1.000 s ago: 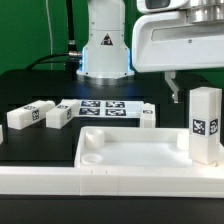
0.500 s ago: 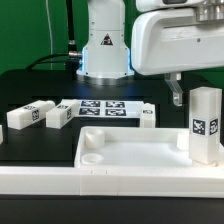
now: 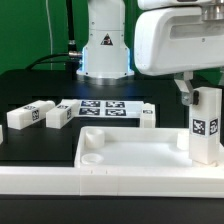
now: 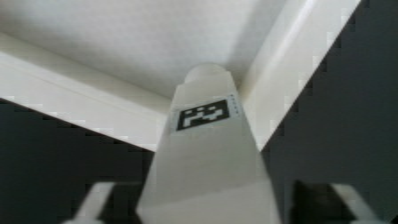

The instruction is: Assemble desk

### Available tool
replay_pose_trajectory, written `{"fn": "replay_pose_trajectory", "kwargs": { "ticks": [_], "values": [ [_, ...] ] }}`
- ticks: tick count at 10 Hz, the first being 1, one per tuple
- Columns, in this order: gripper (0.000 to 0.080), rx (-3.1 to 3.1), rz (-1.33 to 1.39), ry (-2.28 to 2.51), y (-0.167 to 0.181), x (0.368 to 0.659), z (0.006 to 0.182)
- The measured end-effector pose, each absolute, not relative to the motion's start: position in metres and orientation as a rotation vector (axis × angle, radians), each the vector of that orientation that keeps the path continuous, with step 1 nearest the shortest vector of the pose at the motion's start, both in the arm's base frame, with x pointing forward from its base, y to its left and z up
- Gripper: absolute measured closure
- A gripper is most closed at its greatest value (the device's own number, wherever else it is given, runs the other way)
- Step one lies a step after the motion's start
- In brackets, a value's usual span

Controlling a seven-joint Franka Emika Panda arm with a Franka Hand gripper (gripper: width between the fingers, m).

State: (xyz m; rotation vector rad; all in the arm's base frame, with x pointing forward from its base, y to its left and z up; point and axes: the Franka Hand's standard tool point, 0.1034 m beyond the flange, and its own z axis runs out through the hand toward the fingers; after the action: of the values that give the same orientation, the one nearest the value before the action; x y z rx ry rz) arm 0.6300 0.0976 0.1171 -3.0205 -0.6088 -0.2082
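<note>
Tabletop count: one white tabletop [image 3: 120, 162] is lying nearest the camera on the black desk [image 3: 30, 145], with its raised rim facing up.
Tabletop contents: one upright leg [image 3: 206, 125] is standing inside the rim at the corner on the exterior view's right. A round corner socket [image 3: 91, 155] is showing at the exterior view's left end.
Upright leg: it is showing a black-and-white tag [image 3: 205, 127] to the exterior camera. In the wrist view it is rising from the angle where two rim walls are meeting.
Fingers count: two fingers [image 3: 185, 93] are hanging over that same corner.
Leg relative to fingers: the leg's top end is sitting between them. The wrist view is showing one on each flank, just beside the leg's faces.
Fingers state: they are bracketing the leg closely, but the views are not revealing whether they are pinching it or standing slightly clear.
Lying legs count: three lying legs [image 3: 28, 115] are resting on the black desk beyond the tabletop. Two are lying close together at the exterior view's left, and one is lying near the middle.
Marker board: one marker board [image 3: 105, 107] is lying flat between those legs.
Arm base: the white arm base [image 3: 105, 50] is standing farthest back.
</note>
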Motion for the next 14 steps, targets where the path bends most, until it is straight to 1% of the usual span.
{"fn": "replay_pose_trajectory", "kwargs": {
  "ticks": [3,4,6,10,14],
  "values": [
    [0.051,-3.026,-0.207,-0.57,0.0976,0.63,0.117],
    [0.051,-3.04,-0.202,-0.448,0.098,0.6298,0.1168],
    [0.051,-3.049,-0.197,-0.065,0.0984,0.6296,0.1161],
    [0.0509,-2.974,-0.189,0.544,0.0988,0.6302,0.1155],
    [0.0509,-2.732,-0.132,1.245,0.1032,0.628,0.1146]
  ]
}}
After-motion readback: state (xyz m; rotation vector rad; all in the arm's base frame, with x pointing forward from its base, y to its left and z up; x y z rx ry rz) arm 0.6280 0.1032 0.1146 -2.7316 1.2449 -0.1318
